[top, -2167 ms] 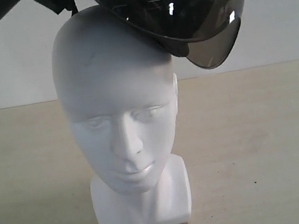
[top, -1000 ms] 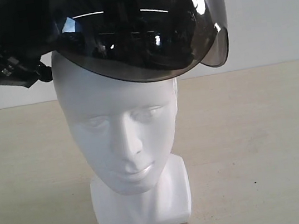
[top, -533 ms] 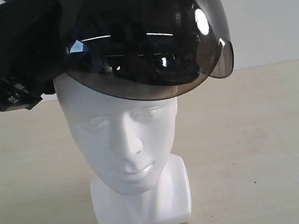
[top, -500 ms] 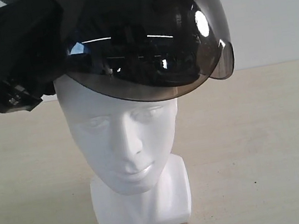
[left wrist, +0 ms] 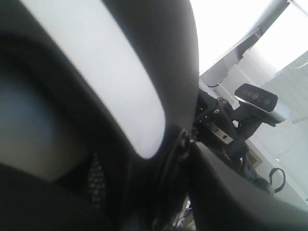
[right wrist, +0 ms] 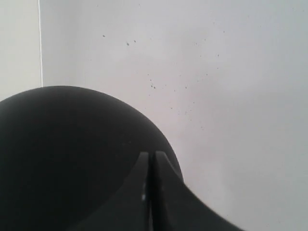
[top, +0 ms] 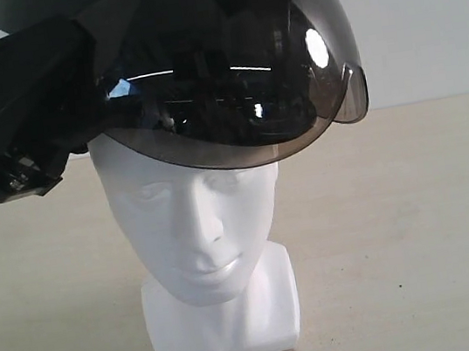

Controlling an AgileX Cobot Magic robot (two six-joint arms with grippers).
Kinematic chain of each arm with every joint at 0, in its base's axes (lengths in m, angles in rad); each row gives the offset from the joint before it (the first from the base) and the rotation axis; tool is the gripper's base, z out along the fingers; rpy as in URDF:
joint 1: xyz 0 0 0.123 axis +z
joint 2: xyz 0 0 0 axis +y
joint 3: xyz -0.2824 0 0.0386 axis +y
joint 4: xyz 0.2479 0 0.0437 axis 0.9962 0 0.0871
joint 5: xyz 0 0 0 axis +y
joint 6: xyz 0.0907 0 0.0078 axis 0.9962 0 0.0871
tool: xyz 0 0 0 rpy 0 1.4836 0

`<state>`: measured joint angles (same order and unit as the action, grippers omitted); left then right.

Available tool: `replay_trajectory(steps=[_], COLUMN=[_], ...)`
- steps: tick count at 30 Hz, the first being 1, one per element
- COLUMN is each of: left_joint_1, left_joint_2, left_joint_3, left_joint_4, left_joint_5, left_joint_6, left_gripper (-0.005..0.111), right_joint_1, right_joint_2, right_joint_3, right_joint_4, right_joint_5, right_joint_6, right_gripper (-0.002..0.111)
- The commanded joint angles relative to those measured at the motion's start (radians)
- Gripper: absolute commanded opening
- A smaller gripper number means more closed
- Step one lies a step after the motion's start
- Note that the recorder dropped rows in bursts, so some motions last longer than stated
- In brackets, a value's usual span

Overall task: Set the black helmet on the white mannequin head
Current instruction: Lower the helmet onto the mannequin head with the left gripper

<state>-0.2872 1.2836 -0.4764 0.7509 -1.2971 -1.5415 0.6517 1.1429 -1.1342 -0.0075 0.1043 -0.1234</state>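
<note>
The black helmet [top: 226, 62] sits over the crown of the white mannequin head [top: 198, 225], with its smoky visor [top: 295, 105] down to the brow. Eyes, nose, mouth and the blocky base [top: 226, 327] stay uncovered. My left gripper [top: 72, 94] reaches in from the left and is shut on the helmet's side edge; its fingertips are hidden by the shell. The left wrist view is filled by the helmet's rim and dark lining [left wrist: 178, 72]. My right gripper [right wrist: 151, 161] is shut with nothing between its fingers, right by the helmet's black dome [right wrist: 67, 159]; contact is unclear.
The head stands on a pale beige tabletop [top: 419, 227] in front of a white wall [top: 422, 15]. The bulky black left arm [top: 0, 140] fills the upper left beside the head. A black camera mount [left wrist: 255, 98] shows beyond the helmet.
The helmet has swung from above the head's right side to over the crown and sunk lower, its visor now hiding the forehead. The left arm came down with it.
</note>
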Motion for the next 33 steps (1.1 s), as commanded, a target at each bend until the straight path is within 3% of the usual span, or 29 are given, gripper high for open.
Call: replay_trajectory(steps=[1, 5, 16, 24, 28, 33], left_joint_1=[0.022, 0.022, 0.022, 0.022, 0.022, 0.022], left_joint_2=[0.007, 0.007, 0.007, 0.007, 0.007, 0.007], left_joint_3=[0.034, 0.034, 0.034, 0.034, 0.034, 0.034], left_joint_4=[0.035, 0.034, 0.053, 0.127, 0.129, 0.135], left_joint_5=[0.076, 0.076, 0.076, 0.076, 0.076, 0.076], left_joint_6=[0.058, 0.060, 0.060, 0.078, 0.078, 0.078], left_gripper=[0.004, 0.004, 0.004, 0.004, 0.004, 0.004], right_joint_1=[0.053, 0.105, 0.105, 0.105, 0.105, 0.103], right_joint_2=[0.031, 0.055, 0.193, 0.195, 0.161, 0.021], right_joint_3=[-0.042, -0.083, -0.238, -0.240, -0.240, -0.240], right_joint_4=[-0.002, -0.002, 0.008, 0.013, -0.035, -0.068], right_joint_5=[0.017, 0.022, 0.017, 0.043, 0.051, 0.210], right_joint_6=[-0.041, -0.074, -0.066, -0.068, -0.070, -0.054], right_gripper=[0.000, 0.000, 0.000, 0.000, 0.000, 0.000])
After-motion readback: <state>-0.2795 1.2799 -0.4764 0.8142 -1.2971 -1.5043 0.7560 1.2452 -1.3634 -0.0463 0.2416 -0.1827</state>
